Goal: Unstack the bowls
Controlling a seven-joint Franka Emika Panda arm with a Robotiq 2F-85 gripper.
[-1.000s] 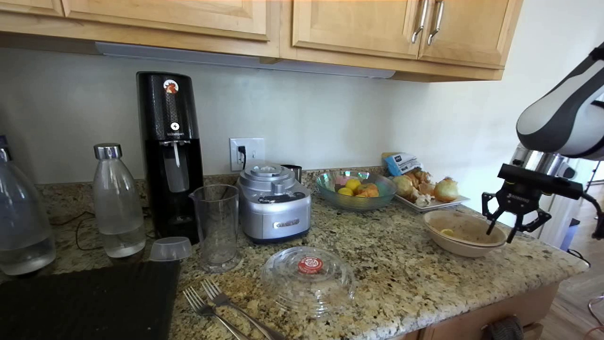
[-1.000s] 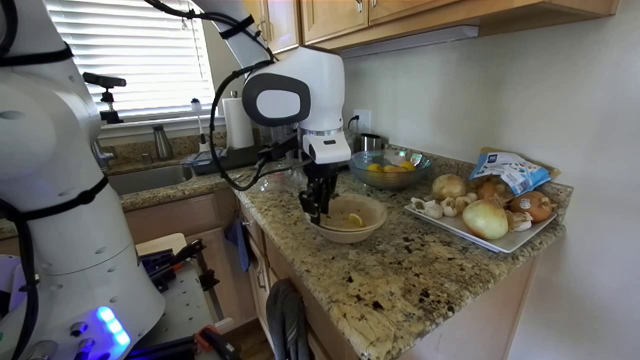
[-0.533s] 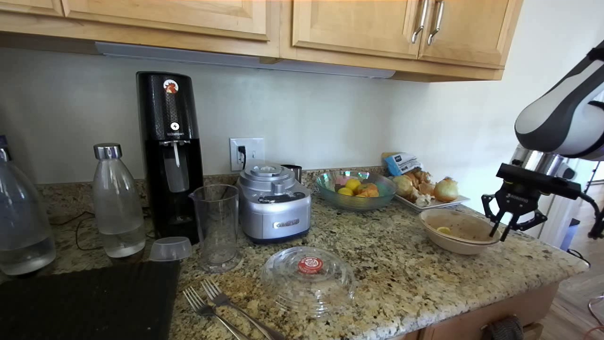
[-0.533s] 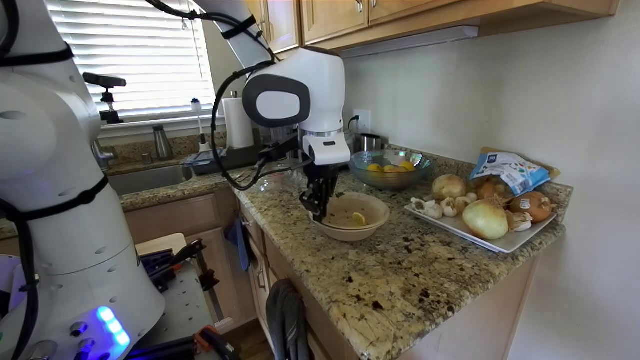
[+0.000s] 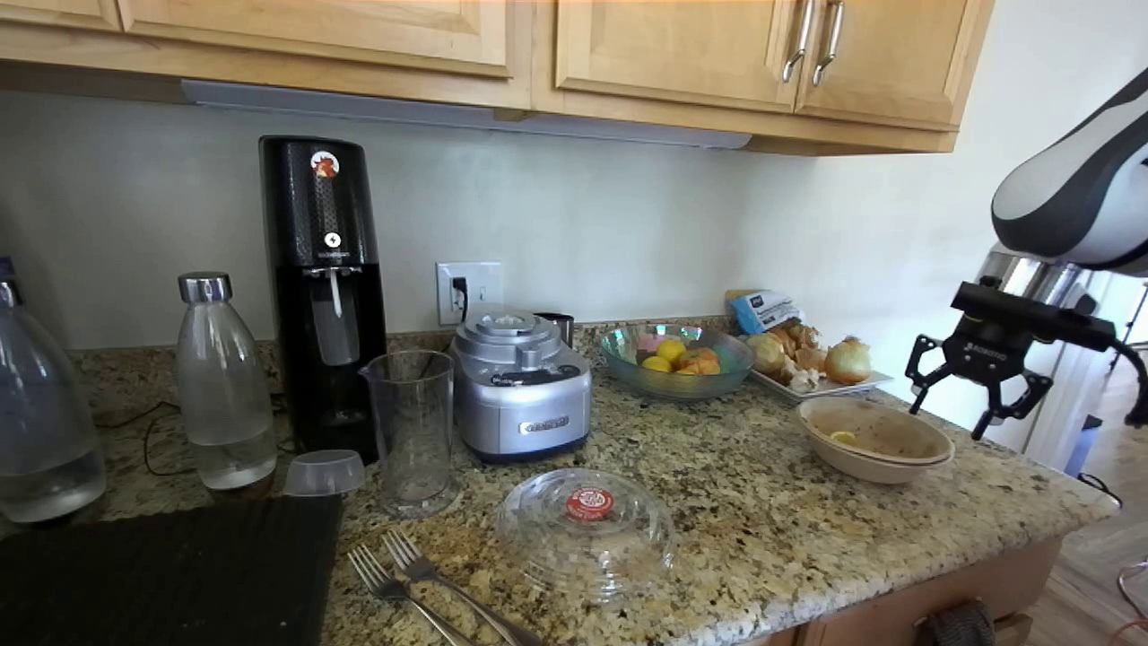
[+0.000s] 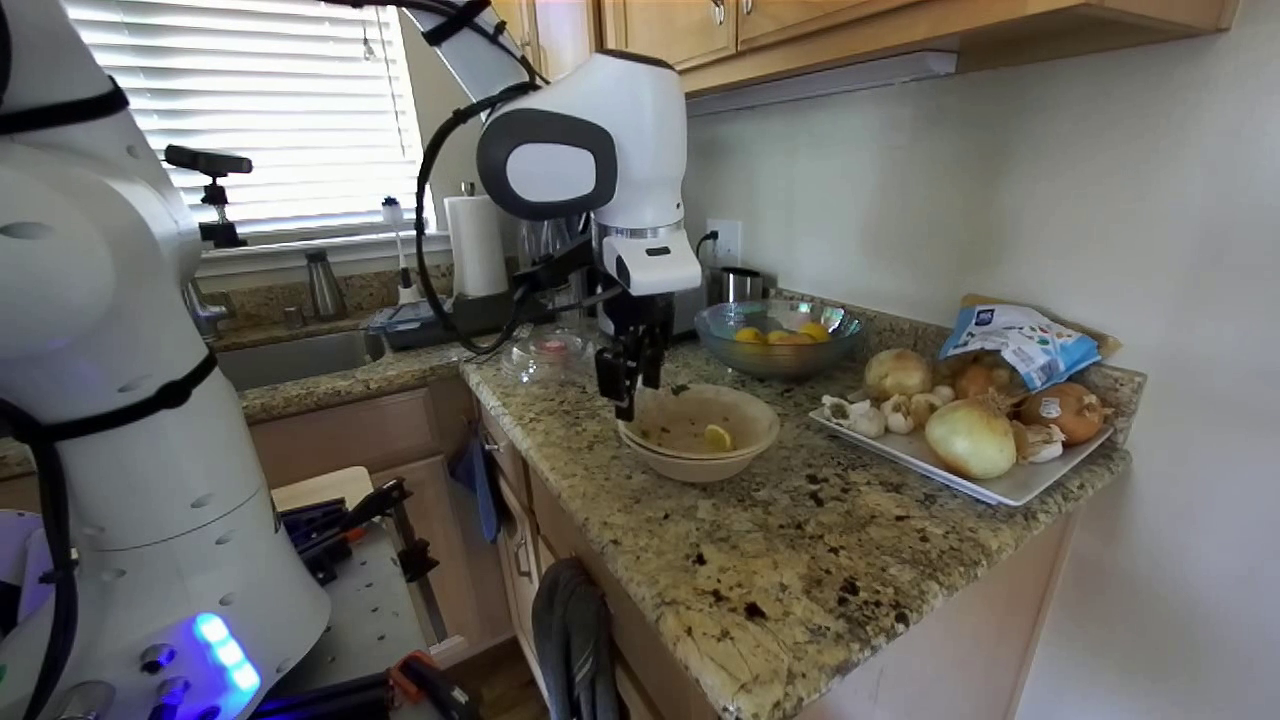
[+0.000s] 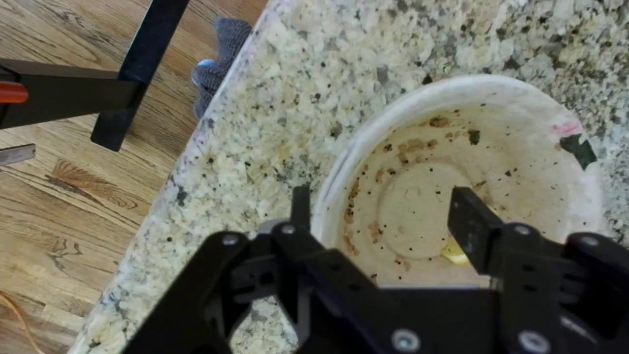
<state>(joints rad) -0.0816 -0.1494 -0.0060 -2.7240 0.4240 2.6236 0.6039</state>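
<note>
The fingers point(image 7: 468, 216) are spread apart and grip nothing. Below them the bowls point(image 5: 883, 438) sit nested; in the wrist view, one finger overhangs the inside, its mate outside the rim. Speckled stone counter point(image 6: 790, 560) stretches beneath, its edge beyond the outer finger, with wooden floor point(image 7: 73, 211) farther down. Cabinets point(image 5: 700, 72) hang higher than the fingers, and a bright window point(image 6: 270, 100) stands well apart from them.
</note>
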